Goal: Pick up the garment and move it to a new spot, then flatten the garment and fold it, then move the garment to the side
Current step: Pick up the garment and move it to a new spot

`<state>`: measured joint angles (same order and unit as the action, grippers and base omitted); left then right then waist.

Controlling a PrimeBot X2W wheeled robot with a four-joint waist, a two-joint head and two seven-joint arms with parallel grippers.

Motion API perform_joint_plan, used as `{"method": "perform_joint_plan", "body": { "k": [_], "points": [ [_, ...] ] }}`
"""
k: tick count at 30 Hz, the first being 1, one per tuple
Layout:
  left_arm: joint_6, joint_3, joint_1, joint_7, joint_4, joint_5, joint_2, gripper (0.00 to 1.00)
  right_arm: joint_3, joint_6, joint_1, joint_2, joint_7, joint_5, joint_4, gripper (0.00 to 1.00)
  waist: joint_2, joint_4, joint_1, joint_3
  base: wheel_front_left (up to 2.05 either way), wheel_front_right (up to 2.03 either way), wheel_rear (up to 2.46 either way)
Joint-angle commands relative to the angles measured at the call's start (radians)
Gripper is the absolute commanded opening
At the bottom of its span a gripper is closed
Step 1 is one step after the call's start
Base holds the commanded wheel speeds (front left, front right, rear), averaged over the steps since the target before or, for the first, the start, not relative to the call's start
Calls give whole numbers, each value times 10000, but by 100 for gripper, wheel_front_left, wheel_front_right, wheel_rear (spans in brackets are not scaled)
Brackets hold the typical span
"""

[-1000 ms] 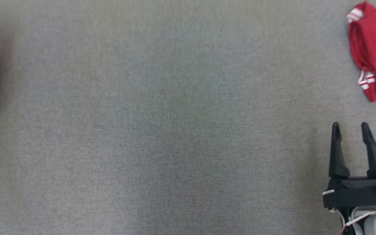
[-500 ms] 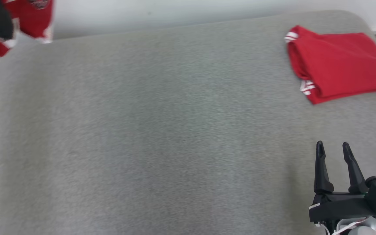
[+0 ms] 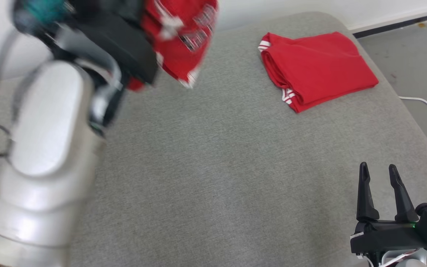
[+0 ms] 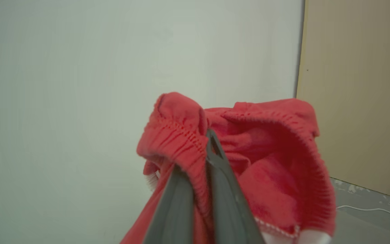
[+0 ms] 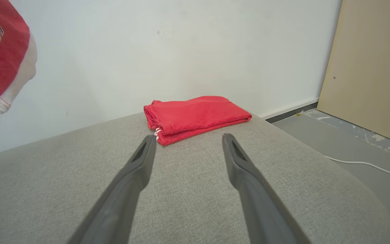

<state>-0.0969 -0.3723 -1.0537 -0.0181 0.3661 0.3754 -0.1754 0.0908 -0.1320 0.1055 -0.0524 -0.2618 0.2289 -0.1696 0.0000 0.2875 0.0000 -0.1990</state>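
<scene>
A red garment [image 3: 180, 40] with white trim and lettering hangs in the air over the far left of the grey cushion [image 3: 217, 167]. My left gripper [image 4: 196, 152] is shut on its elastic waistband [image 4: 178, 135], and the cloth bunches around the fingers. From the right wrist, the hanging garment [image 5: 2, 54] is at the upper left. My pale left arm [image 3: 46, 122] is blurred. My right gripper [image 3: 378, 168] stands open and holds nothing, low over the cushion's near right part, as the right wrist view [image 5: 188, 142] confirms.
A second red garment [image 3: 317, 68] lies folded at the cushion's far right corner, also ahead of the right fingers [image 5: 195, 117]. Beyond the cushion's right edge is grey floor [image 3: 421, 55] with a white cable [image 3: 424, 104]. A white wall and a wooden panel [image 5: 371, 67] stand behind.
The head camera has tilted and turned, shifting the whole picture. My left arm has swung in from the left with the hanging garment. The right gripper stays open.
</scene>
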Motion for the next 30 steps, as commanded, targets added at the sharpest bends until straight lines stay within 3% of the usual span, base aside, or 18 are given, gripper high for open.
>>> {"method": "perform_joint_plan", "body": {
  "k": [1,6,11,13,15,24,30],
  "points": [
    [96,-49,448,102,-47,113,82,0,-20,22,-7,28,-36,91,32,100,0,60,0,-50,0,0,0],
    [356,-347,1924,342,104,258,440,0,-115,22,64,24,-24,245,6,100,0,-78,0,-195,0,0,0],
    [547,-742,3420,692,679,110,387,0,-251,22,150,24,-25,290,-35,100,0,-229,0,-319,0,0,0],
    [568,-804,3646,787,826,51,361,6,-267,22,166,24,-24,286,-41,100,0,-266,0,-330,0,0,0],
    [591,-897,4015,909,1109,105,366,97,-260,23,189,23,-24,263,-50,100,0,-365,0,-341,0,0,0],
    [786,-928,4503,1869,1302,0,292,100,-208,23,-39,24,-23,-7,-98,100,0,-1075,0,285,0,0,0],
    [1067,-660,5002,2066,669,70,-188,100,-253,23,-202,23,-23,-198,-121,100,0,-1719,0,771,0,0,0]
  ]
}}
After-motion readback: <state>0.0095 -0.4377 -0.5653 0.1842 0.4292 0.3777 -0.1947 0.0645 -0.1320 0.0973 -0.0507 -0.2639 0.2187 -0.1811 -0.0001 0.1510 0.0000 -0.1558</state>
